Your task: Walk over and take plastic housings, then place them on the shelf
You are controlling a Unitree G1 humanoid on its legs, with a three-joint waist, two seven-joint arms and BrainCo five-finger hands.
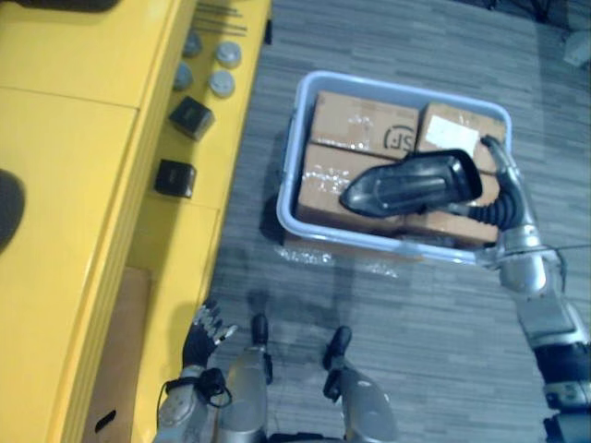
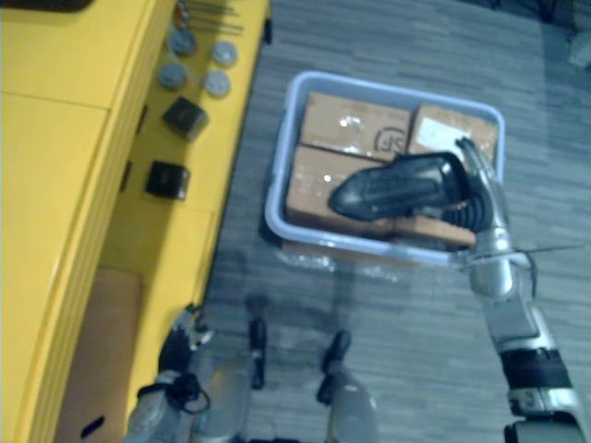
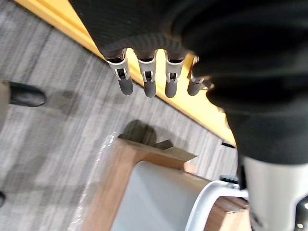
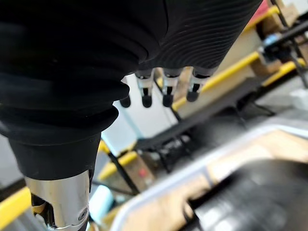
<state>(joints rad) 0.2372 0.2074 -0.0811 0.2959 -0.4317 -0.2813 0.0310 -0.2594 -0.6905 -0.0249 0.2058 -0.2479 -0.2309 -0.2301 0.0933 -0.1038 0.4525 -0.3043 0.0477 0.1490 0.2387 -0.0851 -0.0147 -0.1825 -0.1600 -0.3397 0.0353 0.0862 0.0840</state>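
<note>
The black plastic housing [image 1: 413,183] lies on the cardboard boxes [image 1: 355,125] in the pale bin [image 1: 294,148] at centre right, its long axis across the frame, with the narrow end toward the yellow shelf [image 1: 74,185] at left and the wide hollow end to the right. The right hand [image 1: 506,185] stands at that wide end, fingers straight and gripping nothing — apparently lined up to take it; the left hand [image 1: 205,334] hangs slack at lower left.

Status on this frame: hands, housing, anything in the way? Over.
Left hand open, low by yellow shelf. Right hand open at end of black plastic housing. Housing lies on cardboard boxes in bin. Nothing on top.
</note>
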